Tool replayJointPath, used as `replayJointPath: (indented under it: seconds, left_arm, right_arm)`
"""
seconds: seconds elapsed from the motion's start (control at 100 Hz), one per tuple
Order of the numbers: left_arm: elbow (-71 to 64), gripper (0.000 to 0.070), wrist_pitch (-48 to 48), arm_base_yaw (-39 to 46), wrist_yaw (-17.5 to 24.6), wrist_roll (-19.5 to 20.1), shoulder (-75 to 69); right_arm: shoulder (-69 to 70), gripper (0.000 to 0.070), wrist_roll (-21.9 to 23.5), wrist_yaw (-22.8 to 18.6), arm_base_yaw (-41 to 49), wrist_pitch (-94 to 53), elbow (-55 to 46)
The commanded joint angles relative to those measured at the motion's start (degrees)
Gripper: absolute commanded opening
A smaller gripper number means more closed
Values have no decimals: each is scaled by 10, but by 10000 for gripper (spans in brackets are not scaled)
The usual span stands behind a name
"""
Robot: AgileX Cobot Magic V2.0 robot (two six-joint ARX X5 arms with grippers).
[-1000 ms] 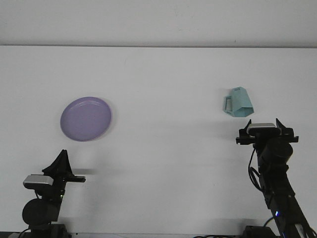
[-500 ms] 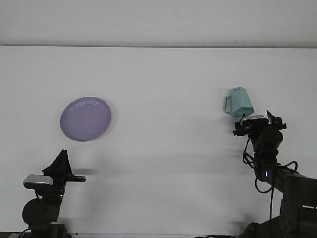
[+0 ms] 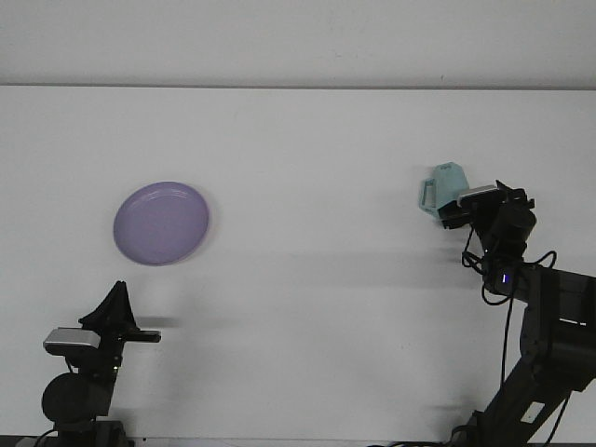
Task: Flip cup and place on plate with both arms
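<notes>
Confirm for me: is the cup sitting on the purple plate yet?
No, the cup lies on the table at the right by the right gripper, far from the plate.

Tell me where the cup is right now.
In the front view, the teal cup sits on the table's right side, right against the right gripper, far from the purple plate on the left.

We are looking at what seems to be a robotics lab: a bare white worktop (image 3: 307, 307) is running up to a plain pale wall (image 3: 298, 42), and two black robot arms with trailing cables are standing at its near edge.
</notes>
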Motion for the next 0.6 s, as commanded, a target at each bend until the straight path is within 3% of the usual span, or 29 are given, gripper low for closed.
replayJointPath:
  seconds: [0.0, 0.12, 0.39, 0.59]
  left_arm:
    - [-10, 12, 5, 0, -1, -1, -1]
    - [-10, 12, 5, 0, -1, -1, -1]
    - [-10, 12, 5, 0, -1, -1, -1]
    - [-10, 12, 6, 0, -1, -1, -1]
  right_arm:
    - [23, 579, -16, -16, -1, 4, 20]
    - [32, 476, -27, -44, -1, 5, 30]
    - [33, 32, -21, -69, -1, 5, 32]
    - [21, 13, 40, -68, -1, 0, 32]
